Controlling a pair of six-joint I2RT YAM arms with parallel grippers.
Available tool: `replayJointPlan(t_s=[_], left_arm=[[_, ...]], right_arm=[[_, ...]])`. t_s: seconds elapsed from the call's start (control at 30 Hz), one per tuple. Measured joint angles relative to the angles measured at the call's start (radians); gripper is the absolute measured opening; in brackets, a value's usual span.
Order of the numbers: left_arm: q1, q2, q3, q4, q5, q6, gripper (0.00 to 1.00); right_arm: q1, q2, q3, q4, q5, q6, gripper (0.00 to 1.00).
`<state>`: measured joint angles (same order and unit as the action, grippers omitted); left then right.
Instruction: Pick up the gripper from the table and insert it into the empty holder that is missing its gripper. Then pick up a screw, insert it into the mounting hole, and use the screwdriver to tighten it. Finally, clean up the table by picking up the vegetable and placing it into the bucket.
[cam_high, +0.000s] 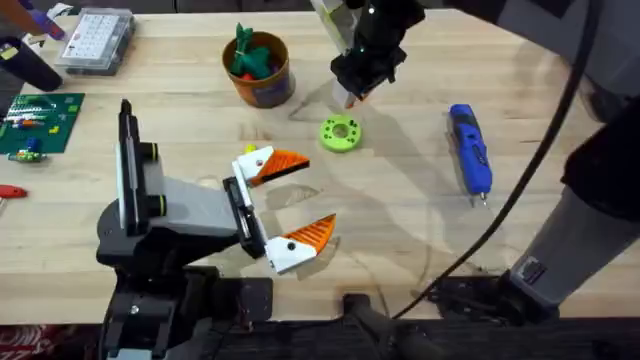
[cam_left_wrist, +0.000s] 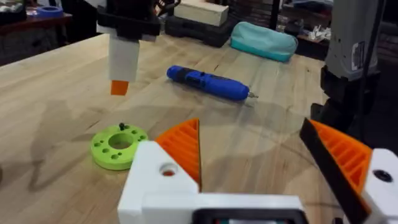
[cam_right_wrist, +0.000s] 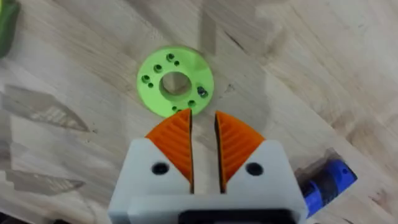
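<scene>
The left gripper is hovering low over the near middle of the desk, its white fingers with orange ribbed pads spreading wide apart and holding nothing. The right gripper is hanging above the desk toward the far edge, pointing down just beyond the lime-green disc; in its own wrist view its fingers are sitting almost together with a narrow slit between the orange pads, gripping nothing, and the disc is lying right past their tips. The disc is resting flat on the wood (a small dark screw is standing in one of its rim holes, as the left wrist view shows). The screwdriver, blue and pen-shaped, is lying flat toward the right side of the desk, well apart from both grippers, with its thin metal bit pointing toward the near edge. The bucket, round and orange-brown, is standing upright near the far edge, left of the right gripper, with green and orange pieces sitting inside it. A clear parts box is lying at the far left corner, and a green circuit board is lying by the left edge.
</scene>
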<state>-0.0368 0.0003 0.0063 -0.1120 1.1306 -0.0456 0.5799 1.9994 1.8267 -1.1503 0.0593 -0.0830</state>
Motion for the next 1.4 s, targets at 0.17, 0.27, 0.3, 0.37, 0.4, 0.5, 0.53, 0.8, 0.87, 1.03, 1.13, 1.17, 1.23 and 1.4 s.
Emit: replayJointPlan(t_s=[0.17, 0.27, 0.3, 0.37, 0.4, 0.5, 0.53, 0.8, 0.87, 1.03, 1.13, 1.17, 1.23, 1.4], left_arm=[[0.000, 0.000, 0.000, 0.000, 0.000, 0.000, 0.990], [0.000, 0.000, 0.000, 0.000, 0.000, 0.000, 0.990], [0.000, 0.000, 0.000, 0.000, 0.000, 0.000, 0.990], [0.000, 0.000, 0.000, 0.000, 0.000, 0.000, 0.990], [0.000, 0.000, 0.000, 0.000, 0.000, 0.000, 0.990], [0.000, 0.000, 0.000, 0.000, 0.000, 0.000, 0.990], [0.000, 0.000, 0.000, 0.000, 0.000, 0.000, 0.990], [0.000, 0.000, 0.000, -0.001, 0.000, 0.000, 0.990], [0.000, 0.000, 0.000, -0.001, 0.000, 0.000, 0.990], [0.000, 0.000, 0.000, -0.001, 0.000, 0.000, 0.990], [0.000, 0.000, 0.000, -0.001, 0.000, 0.000, 0.990], [0.000, 0.000, 0.000, -0.001, 0.000, 0.000, 0.990], [0.000, 0.000, 0.000, -0.001, 0.000, 0.000, 0.990], [0.000, 0.000, 0.000, -0.001, 0.000, 0.000, 0.990]], right_arm=[[-0.016, -0.013, 0.000, -0.014, 0.000, 0.000, 0.215], [-0.032, -0.021, 0.000, -0.015, -0.001, 0.000, 0.215], [-0.037, -0.022, 0.000, -0.015, -0.001, 0.000, 0.215], [-0.045, -0.023, 0.000, -0.017, -0.004, 0.000, 0.215], [-0.047, -0.023, 0.000, -0.020, -0.005, 0.000, 0.215], [-0.048, -0.023, 0.000, -0.021, -0.009, 0.000, 0.215], [-0.048, -0.023, 0.000, -0.018, -0.011, 0.000, 0.215], [-0.048, -0.015, -0.040, 0.056, -0.057, 0.000, 0.215], [-0.048, 0.000, -0.048, 0.059, -0.066, 0.000, 0.215], [-0.048, 0.066, -0.054, 0.063, -0.080, 0.000, 0.215], [-0.048, 0.101, -0.057, 0.063, -0.081, 0.000, 0.215], [-0.048, 0.108, -0.058, 0.063, -0.083, 0.000, 0.215], [-0.050, 0.115, -0.059, 0.063, -0.083, 0.000, 0.215], [-0.053, 0.116, -0.060, 0.054, -0.083, 0.000, 0.215]])
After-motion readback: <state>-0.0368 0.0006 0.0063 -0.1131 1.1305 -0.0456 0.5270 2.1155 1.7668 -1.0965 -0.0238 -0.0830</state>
